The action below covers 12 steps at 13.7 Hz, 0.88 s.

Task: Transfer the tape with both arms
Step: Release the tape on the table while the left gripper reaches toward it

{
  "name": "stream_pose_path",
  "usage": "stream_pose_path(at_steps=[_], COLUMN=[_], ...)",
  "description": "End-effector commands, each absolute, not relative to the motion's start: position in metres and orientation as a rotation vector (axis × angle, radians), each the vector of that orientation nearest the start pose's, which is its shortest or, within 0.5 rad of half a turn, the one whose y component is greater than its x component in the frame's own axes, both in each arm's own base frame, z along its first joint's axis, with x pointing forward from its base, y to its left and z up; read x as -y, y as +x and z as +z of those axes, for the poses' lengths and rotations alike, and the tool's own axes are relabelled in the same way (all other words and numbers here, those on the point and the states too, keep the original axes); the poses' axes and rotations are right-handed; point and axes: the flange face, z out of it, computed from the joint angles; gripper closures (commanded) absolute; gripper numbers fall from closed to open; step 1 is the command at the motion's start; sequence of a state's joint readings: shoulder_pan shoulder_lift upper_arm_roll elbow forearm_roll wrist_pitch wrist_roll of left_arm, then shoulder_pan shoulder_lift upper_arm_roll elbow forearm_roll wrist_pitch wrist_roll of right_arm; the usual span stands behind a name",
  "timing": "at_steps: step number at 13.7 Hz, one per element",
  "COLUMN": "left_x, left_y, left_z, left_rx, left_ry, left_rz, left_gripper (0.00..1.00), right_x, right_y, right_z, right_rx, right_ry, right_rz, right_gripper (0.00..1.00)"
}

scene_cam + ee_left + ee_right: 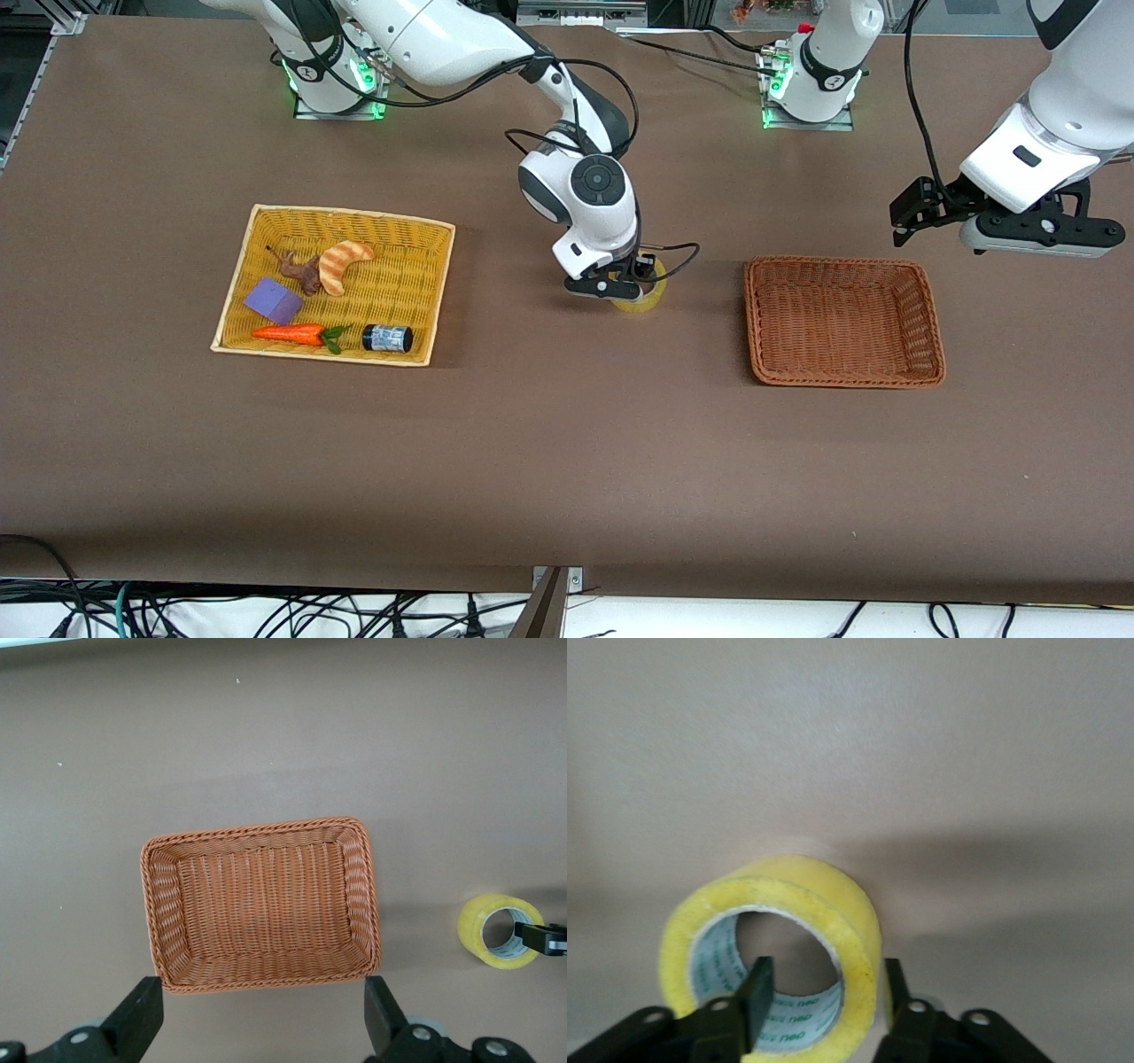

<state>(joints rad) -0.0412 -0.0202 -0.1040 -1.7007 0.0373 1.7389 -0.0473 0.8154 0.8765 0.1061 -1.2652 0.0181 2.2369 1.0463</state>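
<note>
The tape [640, 301], a yellowish translucent roll, rests on the table between the two baskets. My right gripper [633, 283] is down at it and open. One finger is inside the hole and the other outside the wall, with gaps on both sides. In the right wrist view the tape [855, 904] stands between the fingers of my right gripper [824, 992]. My left gripper [914, 217] hangs open and empty, up in the air beside the brown basket's [842, 263] rim. The left wrist view shows my left gripper [261, 1019], that basket [257, 831] and the tape [483, 926].
A yellow basket [345, 213] toward the right arm's end holds a purple block [273, 299], a toy carrot [288, 333], a croissant [344, 262], a brown toy [301, 270] and a small dark jar [387, 338]. The brown basket is empty.
</note>
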Motion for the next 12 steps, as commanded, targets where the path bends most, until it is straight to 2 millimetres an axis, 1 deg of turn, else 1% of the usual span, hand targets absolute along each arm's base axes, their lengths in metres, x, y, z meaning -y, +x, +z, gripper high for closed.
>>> stream_pose_path(at_steps=[1,2,4,5,6,7,8,9,10,11,12], left_x=[0.083,0.086,0.108,0.114,0.132,0.142,0.154,0.177,0.207,0.24,0.267], left_y=[0.552,0.551,0.546,0.546,0.542,0.54,0.543,0.54,0.531,0.525,0.519], left_z=[0.597,0.598,0.598,0.596,0.592,0.583,0.568,0.554,0.548,0.529,0.52], left_rx=[-0.183,-0.192,-0.245,-0.245,-0.295,-0.333,-0.374,-0.438,-0.533,-0.626,-0.704], left_ry=[-3.122,-3.122,-3.137,-3.139,-3.134,-3.128,-3.124,-3.115,-3.096,-3.08,-3.068], left_rz=[-0.098,-0.098,-0.086,-0.076,-0.049,0.001,0.049,0.102,0.133,0.181,0.194], left_gripper=[0.0,0.0,0.0,0.0,0.0,0.0,0.0,0.0,0.0,0.0,0.0], right_x=[-0.562,-0.543,-0.488,-0.46,-0.431,-0.401,-0.369,-0.341,-0.303,-0.279,-0.242], right_y=[0.505,0.521,0.561,0.575,0.584,0.591,0.593,0.593,0.59,0.58,0.571], right_z=[0.299,0.326,0.378,0.403,0.427,0.452,0.481,0.502,0.533,0.553,0.568], right_rx=[-0.315,-0.306,-0.202,-0.114,-0.039,0.014,0.074,0.155,0.209,0.276,0.296], right_ry=[-3.032,-3.031,-3.033,-3.047,-3.063,-3.08,-3.097,-3.119,-3.14,-3.136,-3.121], right_rz=[0.023,0.003,-0.017,-0.009,0.008,0.03,0.049,0.085,0.102,0.132,0.139], right_gripper=[0.0,0.0,0.0,0.0,0.0,0.0,0.0,0.0,0.0,0.0,0.0])
